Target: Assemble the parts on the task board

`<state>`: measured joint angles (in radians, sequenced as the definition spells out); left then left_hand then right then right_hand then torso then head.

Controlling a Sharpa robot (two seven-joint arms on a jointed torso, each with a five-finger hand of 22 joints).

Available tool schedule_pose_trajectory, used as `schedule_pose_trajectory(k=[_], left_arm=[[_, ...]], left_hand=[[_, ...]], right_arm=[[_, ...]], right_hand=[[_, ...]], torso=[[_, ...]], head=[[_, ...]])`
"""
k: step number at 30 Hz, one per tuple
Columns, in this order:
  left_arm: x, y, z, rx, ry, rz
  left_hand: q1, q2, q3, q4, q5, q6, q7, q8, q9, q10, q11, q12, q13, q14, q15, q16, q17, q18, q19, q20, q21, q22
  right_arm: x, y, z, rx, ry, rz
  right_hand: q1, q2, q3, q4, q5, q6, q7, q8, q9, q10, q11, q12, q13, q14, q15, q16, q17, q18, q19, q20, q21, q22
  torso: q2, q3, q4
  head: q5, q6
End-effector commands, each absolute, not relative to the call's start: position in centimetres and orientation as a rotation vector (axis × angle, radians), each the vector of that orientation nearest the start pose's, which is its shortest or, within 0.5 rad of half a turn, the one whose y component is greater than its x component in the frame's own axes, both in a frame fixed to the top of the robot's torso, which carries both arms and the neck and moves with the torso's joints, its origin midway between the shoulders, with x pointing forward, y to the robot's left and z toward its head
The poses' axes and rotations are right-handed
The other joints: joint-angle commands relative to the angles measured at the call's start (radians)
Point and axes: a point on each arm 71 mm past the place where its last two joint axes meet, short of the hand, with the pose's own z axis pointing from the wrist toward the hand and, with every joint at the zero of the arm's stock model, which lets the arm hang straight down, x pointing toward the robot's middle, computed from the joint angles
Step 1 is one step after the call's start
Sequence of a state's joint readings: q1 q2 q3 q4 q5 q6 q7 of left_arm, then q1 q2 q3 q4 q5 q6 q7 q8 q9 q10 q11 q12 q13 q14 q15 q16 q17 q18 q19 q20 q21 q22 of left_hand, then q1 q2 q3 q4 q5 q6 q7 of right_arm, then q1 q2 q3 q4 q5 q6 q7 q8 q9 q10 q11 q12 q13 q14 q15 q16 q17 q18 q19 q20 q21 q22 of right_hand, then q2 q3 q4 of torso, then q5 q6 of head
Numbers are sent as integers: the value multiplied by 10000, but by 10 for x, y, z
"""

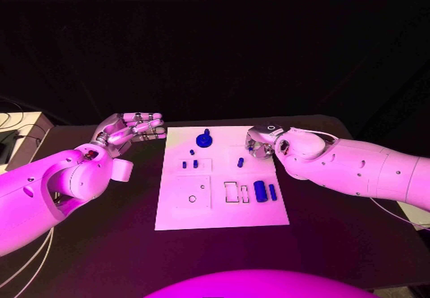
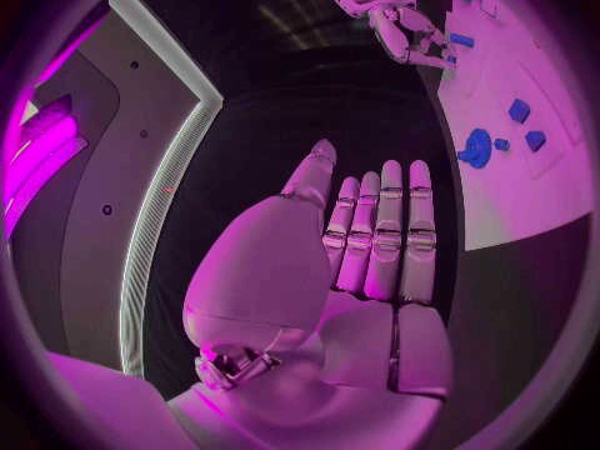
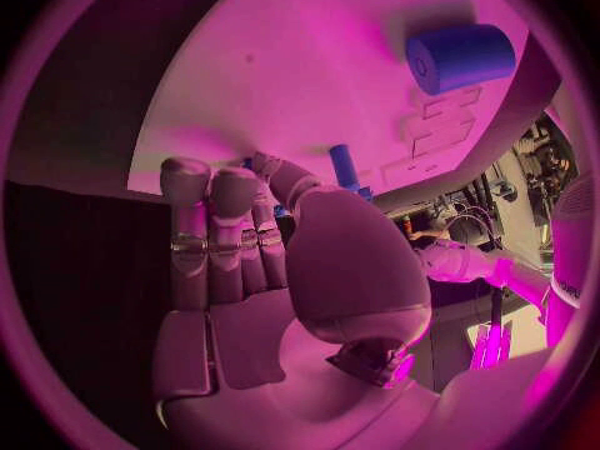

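The white task board (image 1: 224, 208) lies in the middle of the table. Blue parts rest on it: a gear-like piece (image 1: 204, 139) at the far end, short pegs (image 1: 190, 164) on the left, one peg (image 1: 240, 162) in the middle, and a thick cylinder (image 1: 260, 190) with a slim bar (image 1: 272, 192) on the right. My left hand (image 1: 134, 128) hovers off the board's far left corner, fingers straight, holding nothing. My right hand (image 1: 263, 141) is over the board's far right part. Its fingertips (image 3: 213, 180) reach the board near the peg (image 3: 344, 167), with a small blue peg between them.
Outlined recesses (image 1: 237, 192) mark the board beside the cylinder, and a square panel with a hole (image 1: 192, 198) sits on its left half. A pale box (image 1: 22, 127) and cables lie off the table's far left. Bare black table (image 1: 340, 236) surrounds the board.
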<state>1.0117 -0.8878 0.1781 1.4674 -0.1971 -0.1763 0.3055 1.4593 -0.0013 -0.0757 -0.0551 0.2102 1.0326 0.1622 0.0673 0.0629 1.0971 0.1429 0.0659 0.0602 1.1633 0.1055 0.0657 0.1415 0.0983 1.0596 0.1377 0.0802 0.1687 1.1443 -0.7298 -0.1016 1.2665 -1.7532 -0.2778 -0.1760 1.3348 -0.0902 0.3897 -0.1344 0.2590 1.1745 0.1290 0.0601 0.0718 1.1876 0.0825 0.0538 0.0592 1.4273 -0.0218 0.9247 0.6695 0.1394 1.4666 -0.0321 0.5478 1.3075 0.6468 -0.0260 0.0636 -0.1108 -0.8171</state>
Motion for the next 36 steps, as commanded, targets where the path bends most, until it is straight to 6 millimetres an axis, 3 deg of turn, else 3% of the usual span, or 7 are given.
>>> schedule_pose_trajectory(k=[1,5,10,30,36], left_arm=[[489,244,-196,-10550,14720,-15425],[489,244,-196,-10550,14720,-15429],[490,244,-197,-10553,14710,-15423],[497,257,-202,-10733,14571,-15009],[498,257,-203,-10763,14585,-14986]], left_hand=[[-50,-21,-57,-16,-9,-61,28,-41,-7,-95,5,-38,-4,10,55,8,14,-101,28,4,64,-15],[-50,-21,-57,-16,-9,-61,28,-41,-7,-95,5,-38,-4,10,55,8,14,-101,28,4,64,-15],[-47,-3,-51,-10,-9,-48,20,-37,-6,-96,2,-36,-3,9,53,7,17,-99,30,5,74,-41],[-40,2,-44,-24,-5,-9,-25,-41,-8,-119,1,-37,-4,-2,55,6,18,-99,22,9,90,-92],[-42,-4,-48,-26,-10,-12,-21,-40,-8,-139,7,-39,-5,-8,58,5,18,-98,21,9,93,-102]], right_arm=[[506,-222,-259,-3960,17606,2755],[506,-221,-256,-3808,17064,2944],[504,-221,-249,-3503,16305,3296],[495,-229,-218,-1953,15408,4523],[487,-224,-207,-1461,15472,5226]], right_hand=[[163,70,98,-67,18,20,5,42,19,110,-48,53,7,-17,-24,60,14,169,374,-38,49,708],[399,304,305,-212,-202,277,-50,62,60,584,-181,61,21,9,-112,92,24,43,460,-105,875,877],[488,427,344,-282,-372,544,-138,54,95,1041,-319,59,31,12,-201,122,37,-87,476,-194,1517,976],[494,447,338,-347,-413,621,-156,41,52,1098,-339,56,28,19,-227,141,45,-154,344,-265,1954,982],[507,445,333,-367,-370,617,-146,41,47,1085,-331,57,28,16,-224,136,39,-147,331,-264,1942,975]], torso=[[-4,-3,4],[-5,0,2],[-14,6,6],[-36,15,-32],[-31,8,-42]], head=[[-7,0],[-14,1],[-12,43],[-33,159],[43,215]])
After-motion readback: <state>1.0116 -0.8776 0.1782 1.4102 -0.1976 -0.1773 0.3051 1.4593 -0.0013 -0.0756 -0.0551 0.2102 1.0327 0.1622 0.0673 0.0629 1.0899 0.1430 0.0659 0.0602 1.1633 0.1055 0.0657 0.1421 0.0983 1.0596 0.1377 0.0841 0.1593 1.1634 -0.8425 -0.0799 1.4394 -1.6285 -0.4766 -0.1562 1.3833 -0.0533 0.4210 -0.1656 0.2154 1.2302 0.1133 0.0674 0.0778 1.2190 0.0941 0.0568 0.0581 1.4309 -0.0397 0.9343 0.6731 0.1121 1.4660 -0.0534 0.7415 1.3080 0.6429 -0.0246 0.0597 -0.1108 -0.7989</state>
